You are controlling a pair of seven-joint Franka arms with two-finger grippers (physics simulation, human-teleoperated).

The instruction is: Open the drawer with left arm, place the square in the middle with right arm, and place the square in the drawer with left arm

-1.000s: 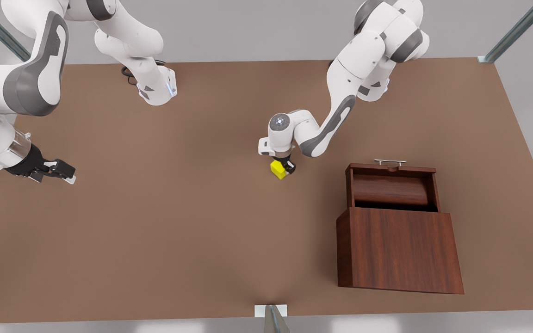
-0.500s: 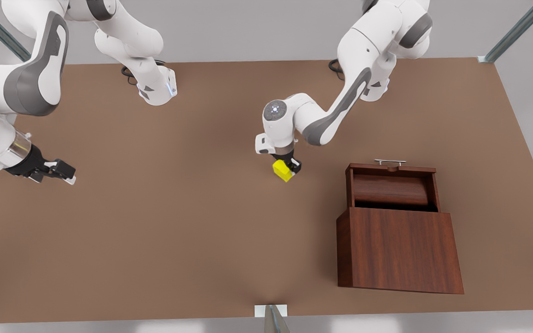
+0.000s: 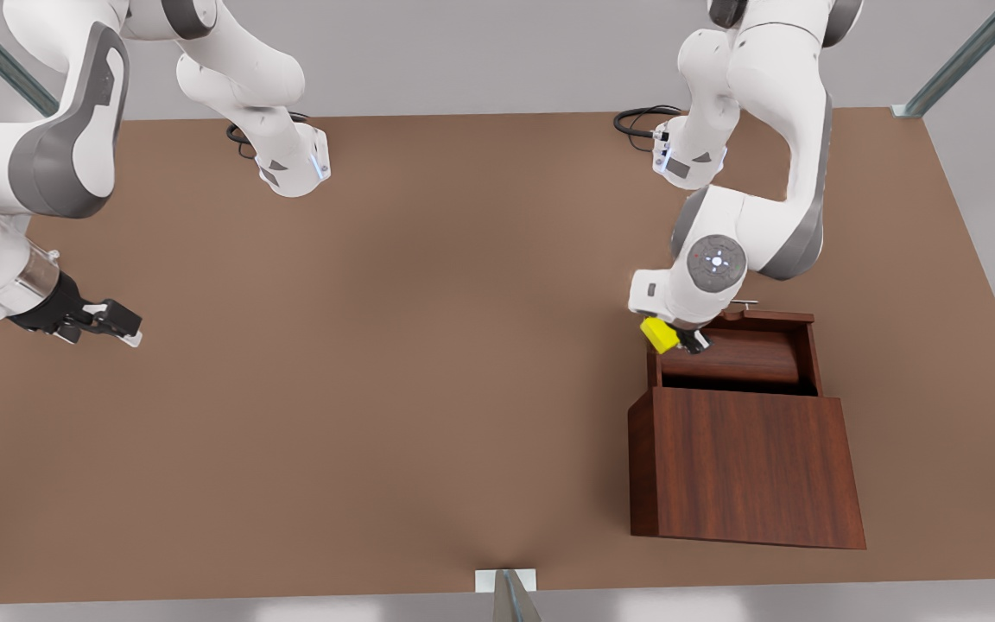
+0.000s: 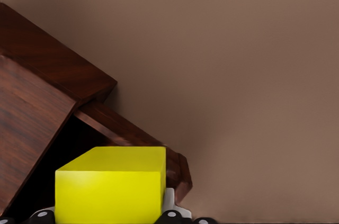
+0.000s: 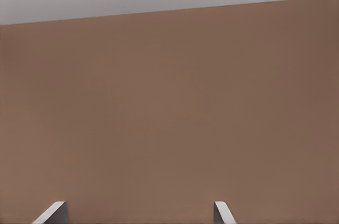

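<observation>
Cabinet [image 3: 744, 466] stands nearest, its drawer [image 3: 731, 352] pulled out. Over the drawer's corner, the left hand [image 3: 677, 339], wrist bent downward, pinches the square [image 3: 658, 334]. Farther off, the waiting right hand [image 3: 113, 324] hangs spread above the bare surface [image 3: 377, 345].
</observation>
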